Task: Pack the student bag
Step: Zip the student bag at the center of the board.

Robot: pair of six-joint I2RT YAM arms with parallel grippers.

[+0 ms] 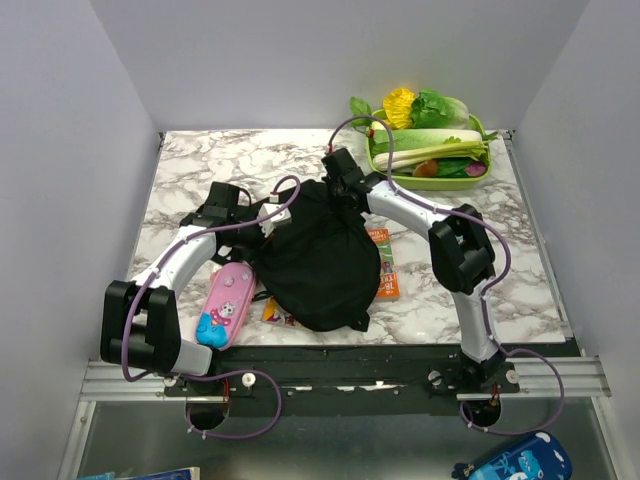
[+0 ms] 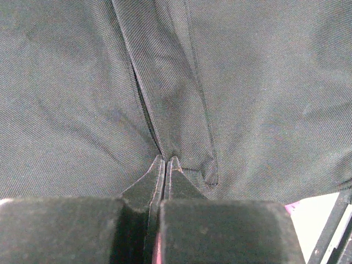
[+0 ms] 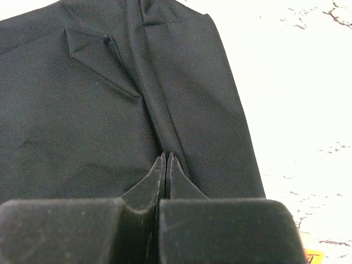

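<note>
The student bag (image 1: 320, 260), a large black fabric backpack, lies in the middle of the marble table. My left gripper (image 1: 268, 222) is at the bag's upper left edge. In the left wrist view the left gripper (image 2: 165, 159) is shut, with a raised fold of the bag's black fabric (image 2: 170, 99) running into its tips. My right gripper (image 1: 345, 198) is at the bag's top edge. In the right wrist view the right gripper (image 3: 166, 155) is shut on a fold of the bag (image 3: 159, 110). The bag's opening and grey lining are hidden.
A pink pencil case (image 1: 228, 303) lies left of the bag. An orange book (image 1: 385, 265) pokes out at its right, and a small colourful item (image 1: 270, 312) at its lower left. A green tray of vegetables (image 1: 430, 183) stands at the back right. A blue case (image 1: 520, 462) lies below the table.
</note>
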